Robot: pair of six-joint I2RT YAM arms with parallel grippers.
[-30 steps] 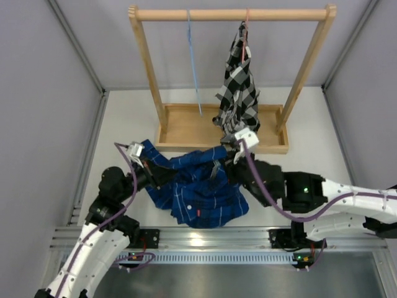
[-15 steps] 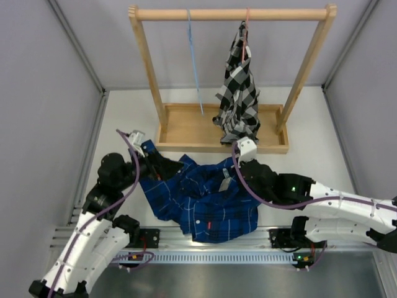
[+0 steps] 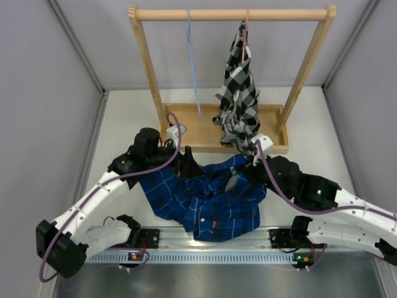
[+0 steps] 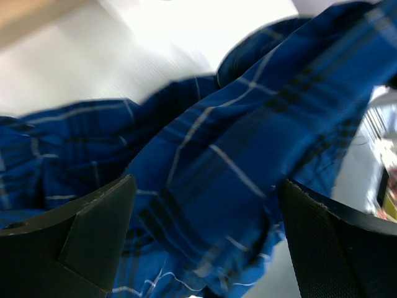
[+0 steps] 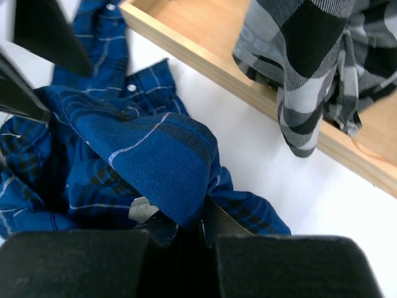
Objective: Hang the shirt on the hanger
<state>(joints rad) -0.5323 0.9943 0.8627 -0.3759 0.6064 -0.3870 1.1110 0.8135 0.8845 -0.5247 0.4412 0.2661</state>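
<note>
- The left claw (image 4: 206,205) stands wide. Its two black fingers (image 4: 93,236) are spread apart over the dark blue plaid shirt (image 4: 236,136), a soft button-up with thin white lines, and grip nothing. Whether the tips touch the cloth cannot be told.
- The right claw (image 5: 200,220) is clamped tight on a raised fold of the dark blue plaid shirt, and the cloth drapes over its tips.
- By count there are two arms, two claws, two shirts, two hangers and one wooden rack (image 3: 229,13).
- The dark blue plaid shirt lies crumpled on the white table (image 3: 124,112) between the two claws, just in front of the rack's tray base.
- The black-and-white checked shirt (image 3: 239,87) hangs from the rail with its hem down in the tray.
- It covers most of the pinkish-red hanger (image 3: 246,22), so only the hook and part of the body below it show.
- The light blue wire hanger (image 3: 192,62) hangs bare from the rail. It is seen edge-on as one thin line, so its shoulders cannot be made out.
- The left wrist view is blurred, and the heap's folds hide the collar and sleeves.
- The heap is widest from left to right, claw to claw, with a small red tag face up near its near edge. A row of buttons runs toward the rack.
- The light blue wire hanger's long axis runs straight down from the rail to the tray.
</note>
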